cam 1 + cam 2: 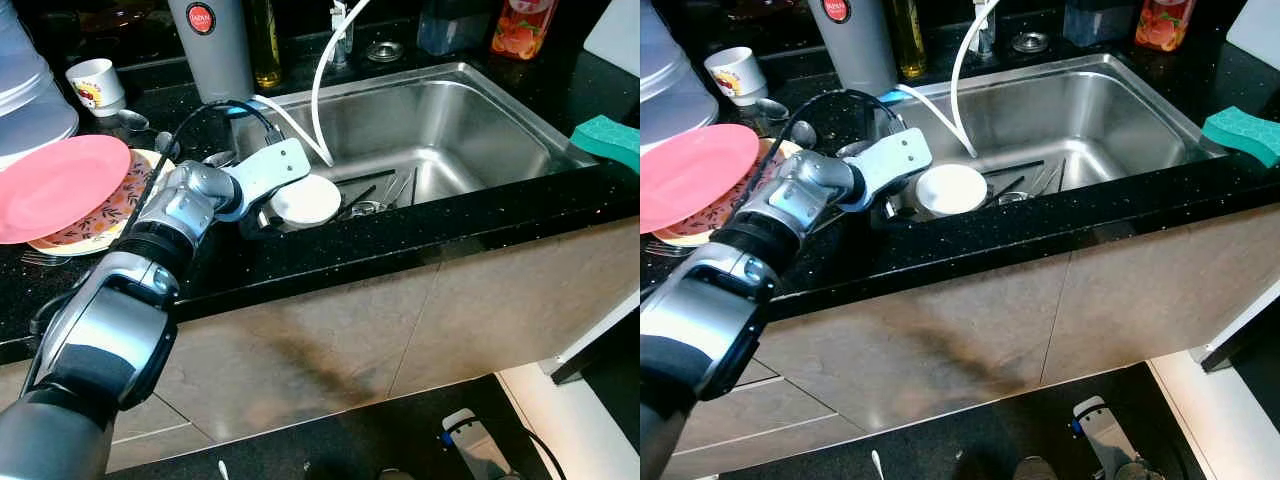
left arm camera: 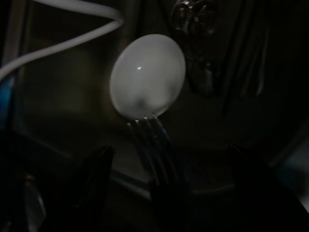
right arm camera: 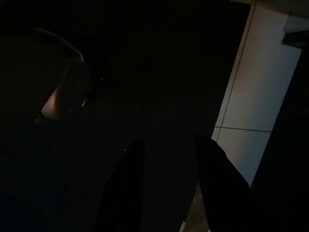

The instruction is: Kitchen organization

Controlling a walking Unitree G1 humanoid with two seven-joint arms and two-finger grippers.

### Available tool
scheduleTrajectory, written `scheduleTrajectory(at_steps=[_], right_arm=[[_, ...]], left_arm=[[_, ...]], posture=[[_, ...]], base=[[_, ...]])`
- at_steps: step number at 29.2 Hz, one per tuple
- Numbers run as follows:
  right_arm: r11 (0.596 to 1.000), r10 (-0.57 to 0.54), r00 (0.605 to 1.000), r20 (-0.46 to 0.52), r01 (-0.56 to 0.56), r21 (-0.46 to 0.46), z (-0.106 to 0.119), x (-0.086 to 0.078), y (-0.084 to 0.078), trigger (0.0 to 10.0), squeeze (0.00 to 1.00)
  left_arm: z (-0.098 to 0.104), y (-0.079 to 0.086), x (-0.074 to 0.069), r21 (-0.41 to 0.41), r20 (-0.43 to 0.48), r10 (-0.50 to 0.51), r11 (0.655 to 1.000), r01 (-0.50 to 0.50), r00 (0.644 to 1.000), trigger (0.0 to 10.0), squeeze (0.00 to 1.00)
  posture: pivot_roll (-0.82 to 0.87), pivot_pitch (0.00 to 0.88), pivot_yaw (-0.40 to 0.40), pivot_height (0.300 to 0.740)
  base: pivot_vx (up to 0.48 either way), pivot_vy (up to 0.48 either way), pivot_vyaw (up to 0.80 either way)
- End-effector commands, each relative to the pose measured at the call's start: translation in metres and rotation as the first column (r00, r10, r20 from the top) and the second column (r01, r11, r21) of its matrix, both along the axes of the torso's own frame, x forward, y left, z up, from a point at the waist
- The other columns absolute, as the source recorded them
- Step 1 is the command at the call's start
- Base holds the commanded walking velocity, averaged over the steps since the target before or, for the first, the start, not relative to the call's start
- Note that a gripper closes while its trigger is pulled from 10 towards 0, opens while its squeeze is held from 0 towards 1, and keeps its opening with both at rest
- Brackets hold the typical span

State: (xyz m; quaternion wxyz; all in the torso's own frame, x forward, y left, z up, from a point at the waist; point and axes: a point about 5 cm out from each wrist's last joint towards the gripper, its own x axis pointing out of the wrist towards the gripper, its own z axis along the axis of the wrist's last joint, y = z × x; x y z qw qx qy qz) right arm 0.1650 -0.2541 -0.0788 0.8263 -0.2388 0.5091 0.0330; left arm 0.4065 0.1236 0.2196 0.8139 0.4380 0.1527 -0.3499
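Observation:
My left gripper [image 1: 262,222] reaches down into the steel sink [image 1: 470,125] at its left end, right beside a round white dish [image 1: 305,200]. In the left wrist view its fingers [image 2: 101,166] stand wide apart, so the gripper [image 2: 170,150] is open. A metal fork [image 2: 155,140] lies between them, its tines at the edge of the white dish [image 2: 147,77]. More cutlery [image 1: 385,195] lies on the sink floor to the right of the dish. My right gripper [image 3: 169,140] hangs idle in the dark, fingers apart, over a tiled floor.
On the black counter to the left, a pink plate [image 1: 60,185] rests on a patterned plate [image 1: 112,212], with a small cup [image 1: 95,82] and spoons [image 1: 135,120] behind. A grey canister [image 1: 212,45], bottles [image 1: 265,45] and a white hose [image 1: 320,90] stand behind the sink. A green sponge [image 1: 608,140] sits at right.

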Motion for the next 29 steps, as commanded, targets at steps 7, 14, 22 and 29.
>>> scheduleTrajectory(at_steps=[7,14,22,29], right_arm=[[1.000,0.007,1.000,-0.020,-0.007,0.003,-0.003,-0.005,0.003,10.0,0.00],[1.000,0.008,1.000,-0.021,-0.008,0.003,-0.003,-0.005,0.003,10.0,0.00],[1.000,0.008,1.000,-0.020,-0.008,0.002,-0.003,-0.005,0.003,10.0,0.00],[1.000,0.007,1.000,-0.020,-0.007,0.001,-0.003,-0.004,0.003,10.0,0.00]], left_arm=[[-0.014,0.008,0.000,0.071,0.021,0.033,0.997,-0.035,0.999,0.0,0.00],[-0.013,0.011,0.001,0.082,0.033,0.050,0.995,-0.053,0.998,0.0,0.00],[-0.012,0.012,0.002,0.085,0.050,0.063,0.994,-0.067,0.997,0.0,0.00],[0.007,0.010,0.006,-0.051,0.078,0.081,0.996,-0.077,0.994,0.0,0.00]], posture=[[-0.05,0.082,0.094,0.740],[-0.05,0.082,0.096,0.740],[-0.05,0.081,0.097,0.740],[-0.05,0.078,0.094,0.740]], base=[[0.000,0.000,0.00],[0.000,0.000,0.00],[0.000,0.000,0.00],[0.000,0.000,0.00]])
